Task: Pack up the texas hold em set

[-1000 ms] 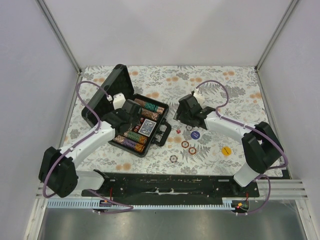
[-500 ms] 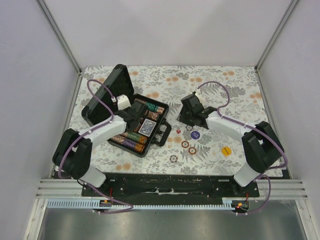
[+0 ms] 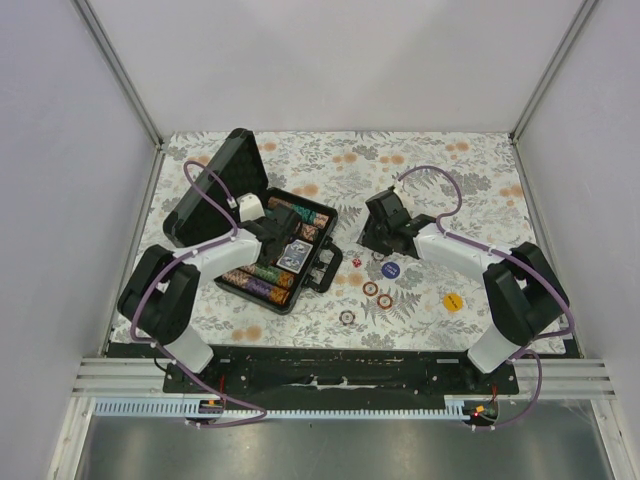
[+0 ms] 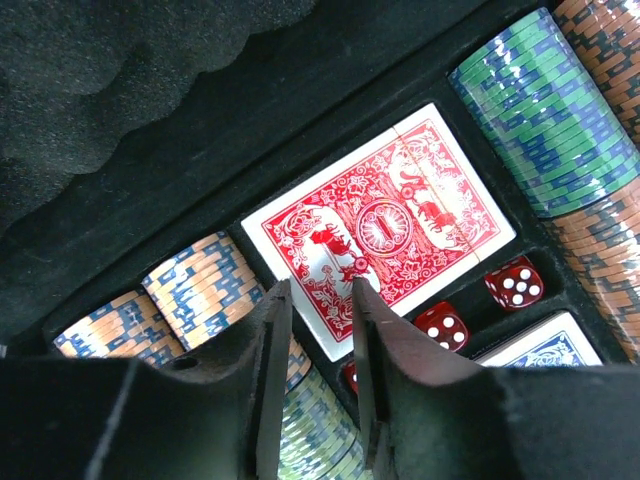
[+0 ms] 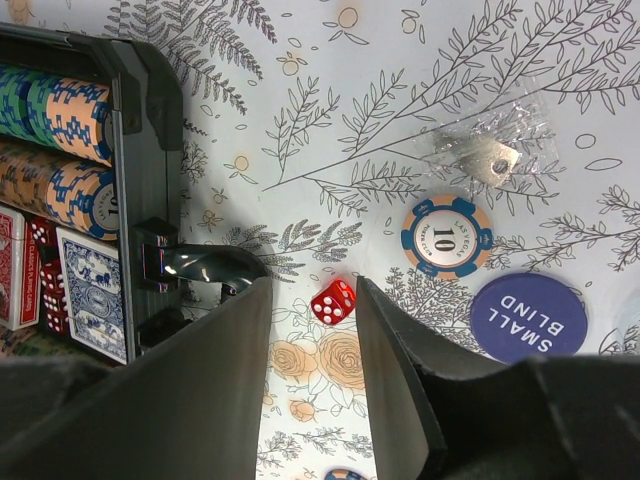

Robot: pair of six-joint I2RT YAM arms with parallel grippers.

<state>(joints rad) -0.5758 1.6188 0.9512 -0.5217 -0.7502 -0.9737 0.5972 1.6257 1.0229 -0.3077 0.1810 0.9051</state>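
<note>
top view: the black briefcase (image 3: 268, 262) lies open on the left of the bench (image 3: 440, 165), lid propped up, chip rows and decks seated. a red die (image 3: 357, 262), a blue button (image 3: 390, 269), a yellow button (image 3: 453, 301) and four loose chips (image 3: 370, 288) lie right of it, so gathering strays looks to be the step in hand.

left wrist view: the left jaws hang over the red deck (image 4: 385, 225), only narrowly parted, holding and touching nothing.

right wrist view: the right jaws are spread and empty, the die framed between them on the bench below. next likely calls for a straight descent and a gentle pinch on that small cube.
</note>
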